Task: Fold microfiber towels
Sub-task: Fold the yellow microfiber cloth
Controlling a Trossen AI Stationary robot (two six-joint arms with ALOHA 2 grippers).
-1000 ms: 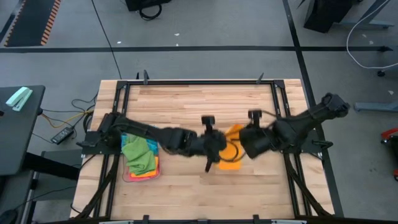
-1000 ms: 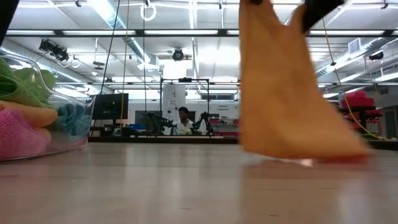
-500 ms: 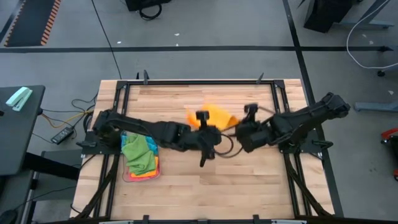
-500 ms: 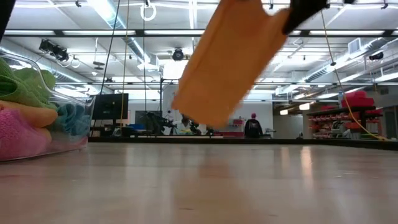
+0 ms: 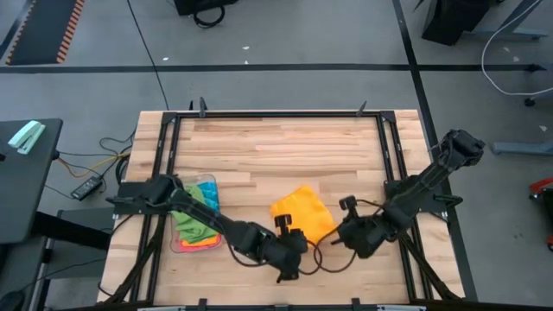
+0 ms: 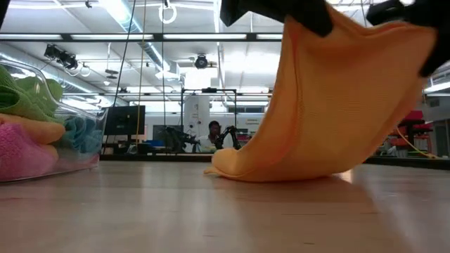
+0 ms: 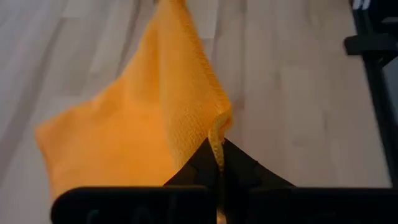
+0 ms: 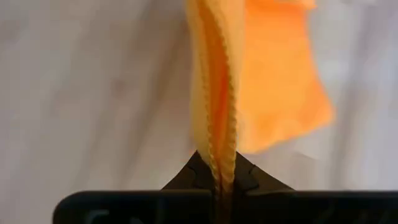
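Change vs. half a sec ago: both arms have pulled back from mid-surface toward the near edge, and the orange towel (image 5: 304,214), then swung up clear of the wood, now trails down with its far end resting on the surface (image 5: 285,147). One sec ago the same towel hung from higher up, at centre-right.

Left gripper (image 5: 289,243): near edge, just left of centre; jaws closed narrow on one towel corner. Left wrist view shows the hem pinched right at the jaw tips (image 7: 217,144), cloth fanning out beyond.

Right gripper (image 5: 346,230): near edge, right of centre, close beside the left one; jaws closed narrow on the other corner, doubled hem pinched edge-on (image 8: 221,158).

Low view: towel (image 6: 330,105) hangs as a slack sheet from both grips, bottom fold touching the wood.

Remaining towels: green (image 5: 192,216), blue, pink and orange bunched in the clear tray (image 5: 177,246) at the left side, well apart from the grippers. No change there.

Hidden / hard to read:
- High view: jaw tips masked by wrist bodies and cables.
- Low view: grippers cut off at the top edge; tray cut off at the left edge.
- Left arm lies across part of the tray; count of towels inside can't be told.
- Person (image 6: 213,133) in the room far behind, small, no detail.
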